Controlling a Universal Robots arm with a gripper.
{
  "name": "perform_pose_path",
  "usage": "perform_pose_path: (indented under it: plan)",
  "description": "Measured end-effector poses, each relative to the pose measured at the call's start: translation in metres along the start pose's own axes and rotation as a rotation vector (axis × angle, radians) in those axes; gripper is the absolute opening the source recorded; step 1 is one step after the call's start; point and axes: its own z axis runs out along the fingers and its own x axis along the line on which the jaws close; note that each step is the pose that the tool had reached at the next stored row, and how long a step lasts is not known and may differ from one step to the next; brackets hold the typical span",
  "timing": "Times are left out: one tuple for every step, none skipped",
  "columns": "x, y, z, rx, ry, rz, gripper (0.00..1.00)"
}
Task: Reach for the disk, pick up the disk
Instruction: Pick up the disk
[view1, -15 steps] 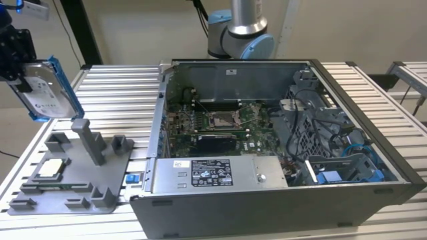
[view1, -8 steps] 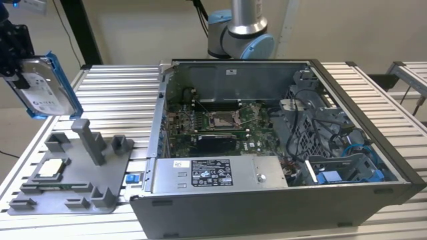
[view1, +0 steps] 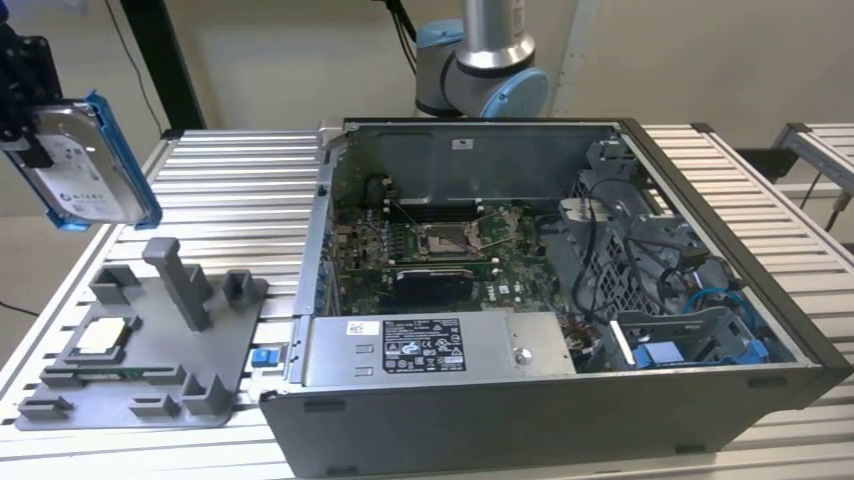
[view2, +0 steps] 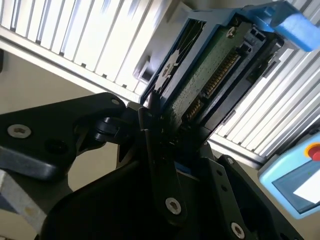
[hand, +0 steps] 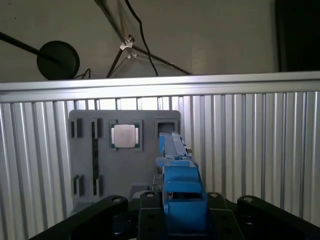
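The gripper (view1: 27, 125) is clenched on the disk (view1: 87, 165), holding it in the air clear of the table (view1: 227, 190). In the exterior view the disk sits at ten o'clock in the scene, standing on edge, its blue bracket around the silver body. The grey tray (view1: 147, 350) lies at about six o'clock from it, with a square chip (view1: 104, 337) seated in a pocket. The open case (view1: 561, 420) is at four o'clock from the disk, well apart. In the second wrist view, black fingers (view2: 152, 150) pinch the disk's end, with its green board showing.
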Motion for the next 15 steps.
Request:
perform_pose_path:
  plan:
    - [-0.0001, 0.0000, -0.0021, 0.0001, -0.0001, 0.000, 0.00]
    - [-0.0001, -0.0001, -0.0042, 0.0001, 0.0000, 0.000, 0.00]
    - [-0.0002, -0.0001, -0.0064, 0.0001, -0.0001, 0.000, 0.00]
    - [-0.0002, -0.0001, -0.0086, 0.0001, -0.0001, 0.000, 0.00]
    - [-0.0003, -0.0002, -0.0105, 0.0001, -0.0001, 0.000, 0.00]
    - [-0.0003, -0.0002, -0.0125, -0.0001, 0.0000, 0.000, 0.00]
    - [-0.0004, -0.0003, -0.0147, 0.0000, 0.0000, 0.000, 0.00]
    - [-0.0004, -0.0003, -0.0167, 0.0001, -0.0001, 0.000, 0.00]
    - [-0.0005, -0.0003, -0.0186, 0.0001, 0.0000, 0.000, 0.00]
    - [-0.0005, -0.0004, -0.0205, 0.0001, -0.0001, 0.000, 0.00]
    - [-0.0006, -0.0004, -0.0226, 0.0000, -0.0001, 0.000, 0.00]
    - [-0.0007, -0.0005, -0.0247, 0.0000, 0.0000, 0.000, 0.00]
    - [-0.0007, -0.0005, -0.0269, 0.0000, 0.0000, 0.000, 0.00]
    - [-0.0008, -0.0005, -0.0291, 0.0001, 0.0000, 0.000, 0.00]
    - [-0.0008, -0.0006, -0.0313, 0.0000, 0.0000, 0.000, 0.00]
